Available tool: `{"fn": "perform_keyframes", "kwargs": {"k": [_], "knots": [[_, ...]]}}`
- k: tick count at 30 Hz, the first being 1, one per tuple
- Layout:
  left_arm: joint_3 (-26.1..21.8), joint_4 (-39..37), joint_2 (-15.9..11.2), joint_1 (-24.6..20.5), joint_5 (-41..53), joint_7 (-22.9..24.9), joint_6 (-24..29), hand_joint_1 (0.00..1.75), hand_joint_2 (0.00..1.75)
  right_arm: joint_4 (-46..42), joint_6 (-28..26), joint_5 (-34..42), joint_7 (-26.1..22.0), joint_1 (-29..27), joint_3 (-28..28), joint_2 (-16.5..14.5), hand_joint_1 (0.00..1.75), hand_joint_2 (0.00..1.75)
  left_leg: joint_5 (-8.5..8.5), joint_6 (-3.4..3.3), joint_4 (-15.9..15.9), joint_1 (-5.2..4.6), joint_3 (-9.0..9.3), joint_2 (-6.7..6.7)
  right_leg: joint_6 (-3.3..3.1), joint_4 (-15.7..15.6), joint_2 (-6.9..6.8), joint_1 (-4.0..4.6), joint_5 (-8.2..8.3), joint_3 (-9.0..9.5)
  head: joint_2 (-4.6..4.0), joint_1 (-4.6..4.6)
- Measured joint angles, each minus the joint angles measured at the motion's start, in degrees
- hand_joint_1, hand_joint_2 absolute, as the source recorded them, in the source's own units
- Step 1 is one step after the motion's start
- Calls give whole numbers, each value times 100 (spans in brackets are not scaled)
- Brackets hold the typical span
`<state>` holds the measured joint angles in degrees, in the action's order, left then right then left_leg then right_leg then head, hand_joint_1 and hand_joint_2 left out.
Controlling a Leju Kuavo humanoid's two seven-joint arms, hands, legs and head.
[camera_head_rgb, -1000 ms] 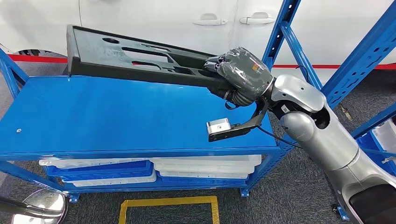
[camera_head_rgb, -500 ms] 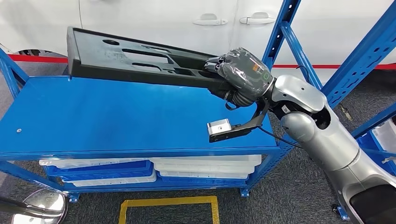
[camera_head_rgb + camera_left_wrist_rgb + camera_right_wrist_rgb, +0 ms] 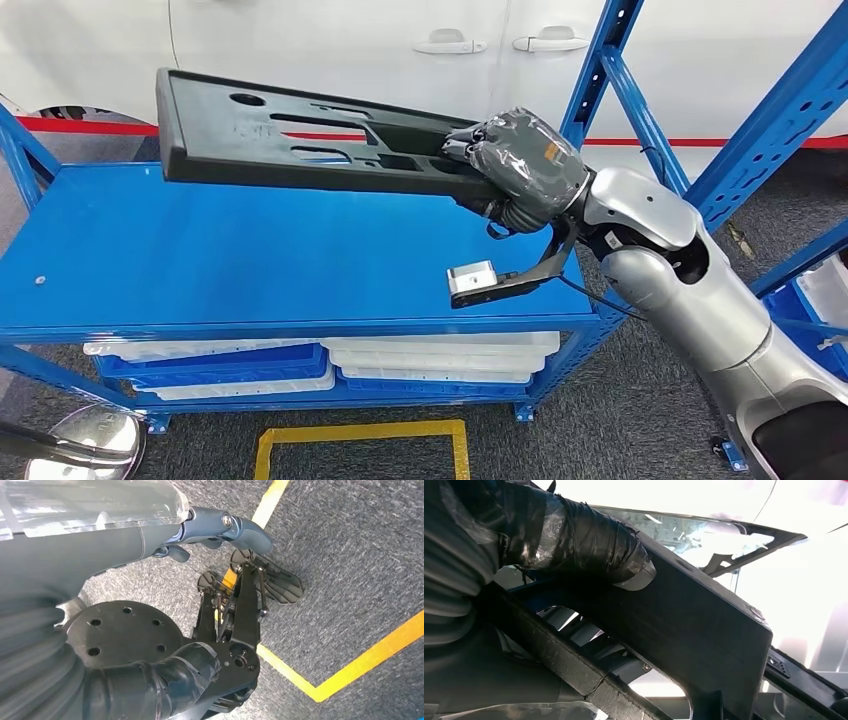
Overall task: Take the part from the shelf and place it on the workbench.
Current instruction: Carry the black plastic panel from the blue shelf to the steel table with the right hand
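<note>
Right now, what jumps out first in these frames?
The long black part, gripped at its near end by the right hand and held over the back of the blue shelf top. Behind it, a white car fills the background. The left hand hangs over grey floor crossed by a yellow line.

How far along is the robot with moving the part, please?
Done: the right hand grips the long black part by one end. In hand: the part is held clear above the blue surface. Left: setting it down on the workbench and letting go. The left hand hangs over the floor, holding nothing.
</note>
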<state>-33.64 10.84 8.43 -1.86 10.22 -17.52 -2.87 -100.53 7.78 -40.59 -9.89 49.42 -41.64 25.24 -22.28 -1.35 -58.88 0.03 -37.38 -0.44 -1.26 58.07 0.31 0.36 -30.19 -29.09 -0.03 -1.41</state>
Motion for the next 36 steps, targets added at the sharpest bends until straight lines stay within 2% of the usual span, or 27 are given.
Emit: {"fn": "perform_keyframes", "kwargs": {"k": [5,10,14,16,17,18,19,21,22,23,24,25,27,28,29,31,32,33,34,36], "knots": [[-3,0,0,-2,89,1,37,0,175,-23,8,-41,-37,-47,0,0,175,175,-3,-3,-4,-3,-1,0,1,-2,0,-2,0,-1,0,0],[-22,0,-1,-5,101,-1,104,0,175,-22,14,-50,-76,-118,0,0,175,175,-29,-41,-26,-31,-2,-1,27,-7,0,-14,-11,15,1,0],[-40,0,-1,-9,101,-1,123,0,175,-21,14,-50,-98,-146,0,0,175,175,-65,-101,-45,-57,-1,-1,72,-16,0,-39,-32,30,-1,0],[-56,0,1,-12,101,2,123,0,175,-22,14,-51,-100,-147,1,0,175,175,-46,-138,7,-38,34,5,109,-18,1,-37,-49,55,0,0],[-65,0,3,-14,101,5,123,0,175,-22,14,-52,-101,-145,1,0,175,175,-27,-159,53,-18,65,12,127,46,-1,-34,-108,44,0,-2],[-74,0,4,-18,101,11,125,0,175,-22,14,-53,-102,-142,2,0,175,175,-8,-177,98,5,96,19,146,209,-2,-35,-223,-17,0,-4],[-83,0,5,-24,101,17,127,0,175,-20,14,-54,-103,-143,3,0,175,175,1,-188,126,17,117,25,164,498,-3,-50,-393,-148,0,-6],[-103,0,5,-36,101,32,137,0,175,-13,20,-55,-103,-158,4,0,175,175,0,-197,126,22,116,26,211,1247,-4,-88,-707,-545,0,-7],[-113,0,5,-41,101,40,143,0,175,-7,23,-55,-103,-172,4,0,175,175,-4,-194,116,25,110,25,236,1508,-4,-114,-744,-703,0,-7],[-121,0,5,-43,102,50,150,0,175,-1,27,-55,-104,-183,4,0,175,175,-9,-187,100,31,103,24,260,1562,-6,-140,-654,-766,1,-7],[-126,0,5,-44,103,61,155,0,175,3,29,-55,-104,-185,4,0,175,175,-18,-175,77,42,98,23,282,1391,-10,-166,-457,-716,1,-7],[-130,0,5,-44,105,74,159,0,175,4,31,-55,-105,-182,4,0,175,175,-30,-155,48,54,93,20,303,1029,-17,-192,-208,-567,0,-8],[-133,0,5,-47,109,104,173,0,175,8,35,-51,-109,-171,4,1,175,175,-39,-96,-4,64,68,8,313,373,-9,-198,94,-279,0,-8],[-135,0,5,-49,113,118,181,0,175,11,38,-49,-111,-167,4,4,175,175,-27,-56,-21,63,50,0,294,205,1,-186,143,-218,0,-8],[-137,0,5,-51,116,129,190,0,175,15,40,-45,-114,-165,4,7,175,175,-3,-10,-22,59,33,-7,260,178,15,-162,142,-228,0,-5],[-140,0,5,-48,125,145,198,0,175,25,43,-40,-116,-161,4,13,175,175,39,84,-15,64,5,-11,160,165,20,-153,206,-286,0,-5],[-143,0,4,-46,133,154,199,0,175,30,45,-38,-116,-158,4,13,175,175,-5,121,-48,71,-26,-7,102,155,12,-159,247,-315,-1,-4],[-146,0,4,-44,143,162,201,0,175,34,46,-35,-116,-152,4,14,175,175,-134,149,-168,80,-87,-2,43,140,1,-170,290,-349,-1,-3],[-148,0,4,-44,152,170,202,0,175,39,49,-33,-117,-147,4,17,175,175,-353,170,-418,91,-189,7,-9,127,-12,-179,337,-393,-1,-1],[-151,0,4,-44,167,180,204,0,175,52,51,-22,-122,-146,4,24,175,175,-851,202,-1167,101,-443,14,-59,133,-26,-157,421,-508,-1,2]]}}
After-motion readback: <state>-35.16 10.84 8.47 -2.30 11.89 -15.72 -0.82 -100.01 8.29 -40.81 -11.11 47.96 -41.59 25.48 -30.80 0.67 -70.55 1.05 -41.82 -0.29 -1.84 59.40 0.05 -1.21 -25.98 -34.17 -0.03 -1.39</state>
